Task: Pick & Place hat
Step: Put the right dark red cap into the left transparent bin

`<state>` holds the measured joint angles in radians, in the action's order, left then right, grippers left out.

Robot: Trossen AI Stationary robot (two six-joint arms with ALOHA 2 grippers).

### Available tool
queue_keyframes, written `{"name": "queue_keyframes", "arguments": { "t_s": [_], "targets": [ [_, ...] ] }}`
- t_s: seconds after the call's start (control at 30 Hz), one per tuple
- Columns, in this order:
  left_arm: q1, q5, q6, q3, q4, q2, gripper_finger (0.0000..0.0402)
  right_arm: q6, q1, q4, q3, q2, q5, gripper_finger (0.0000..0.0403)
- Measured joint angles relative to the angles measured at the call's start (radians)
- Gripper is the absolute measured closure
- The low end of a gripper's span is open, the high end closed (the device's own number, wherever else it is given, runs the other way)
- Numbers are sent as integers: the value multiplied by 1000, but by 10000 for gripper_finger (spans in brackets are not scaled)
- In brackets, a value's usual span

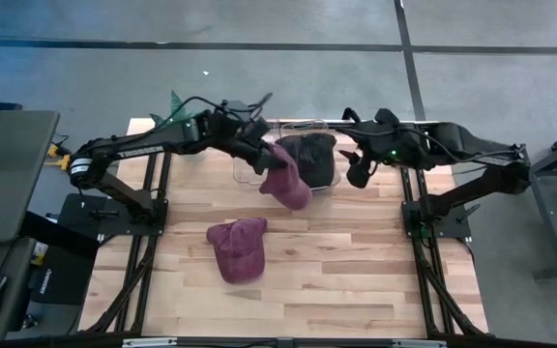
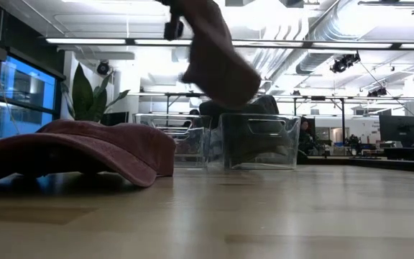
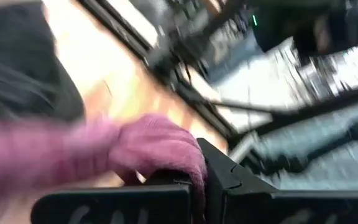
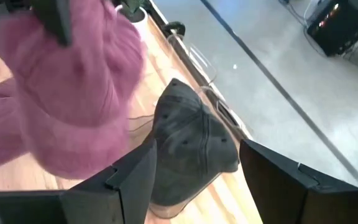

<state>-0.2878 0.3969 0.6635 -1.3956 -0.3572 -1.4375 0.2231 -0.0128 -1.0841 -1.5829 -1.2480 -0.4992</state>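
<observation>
A pink-maroon hat (image 1: 286, 184) hangs in the air by the clear bins, with my left gripper (image 1: 259, 157) shut on it; in the low view the hat (image 2: 218, 61) is above the bins' rims. A second maroon hat (image 1: 237, 248) lies brim-down on the table's middle. A dark grey hat (image 4: 191, 149) lies inside the clear bin (image 1: 335, 145). My right gripper (image 4: 197, 180) is open, just right of that bin and above it, with nothing between its fingers. My left gripper pinches a bunched bit of the pink hat's cloth (image 3: 188, 165) between its two shut fingers; which part of the hat this is, I cannot tell. The fingers come from the table's left, slanting down. The hat hangs below them, slack, clear of table and bins.
Two clear bins stand side by side at the table's far middle, the left one (image 2: 171, 137) and the right one (image 2: 259, 140). Bare wood lies toward the near edge. A potted plant (image 2: 92, 97) stands on the table by its far edge, toward the left.
</observation>
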Motion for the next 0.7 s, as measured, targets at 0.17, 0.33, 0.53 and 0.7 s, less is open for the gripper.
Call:
{"name": "queue_keyframes", "arguments": {
  "t_s": [0.17, 0.33, 0.53, 0.7],
  "targets": [
    [2, -254, 91, 0, -3, 70, 401, 30, 0, -4, 20, -5, 1, 178],
    [46, -552, 132, -1, -15, 80, 401, 56, 0, 5, 65, -6, 0, 178],
    [96, -848, 204, 0, -38, 79, 401, 91, 0, 12, 115, -6, 2, 178],
    [142, -1061, 234, 0, -37, 73, 401, 102, 0, 15, 127, -7, 2, 178]
  ]
}}
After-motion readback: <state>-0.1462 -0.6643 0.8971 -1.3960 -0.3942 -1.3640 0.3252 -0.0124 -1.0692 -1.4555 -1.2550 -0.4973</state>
